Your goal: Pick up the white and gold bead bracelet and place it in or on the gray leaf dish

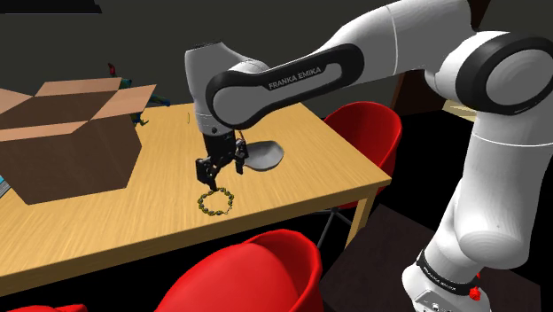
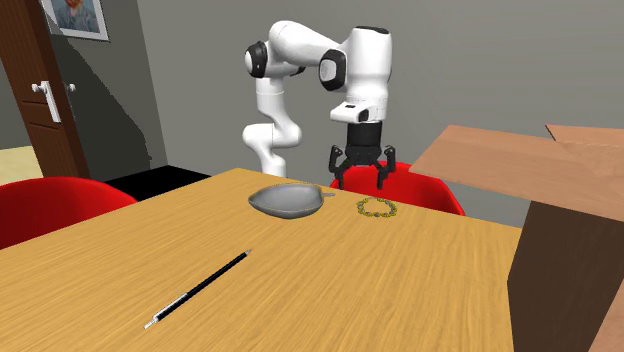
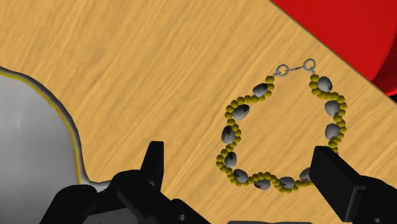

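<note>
Arm [image 1: 492, 186]: glossy white rounded shells, dark grey joint bands; white "FRANKA EMIKA" lettering [image 1: 297, 76] on one band; red spot [image 1: 479, 289] near base, 5 o'clock. Tool [image 1: 219, 173]: all-black, two-fingered.

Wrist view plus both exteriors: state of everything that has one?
tool: open, over the bracelet, holding nothing.
bracelet: flat on the table, loop closed, not gripped.
leaf dish: upright, empty.
cardboard box: flaps open.
pen: lying flat on the table.
</note>
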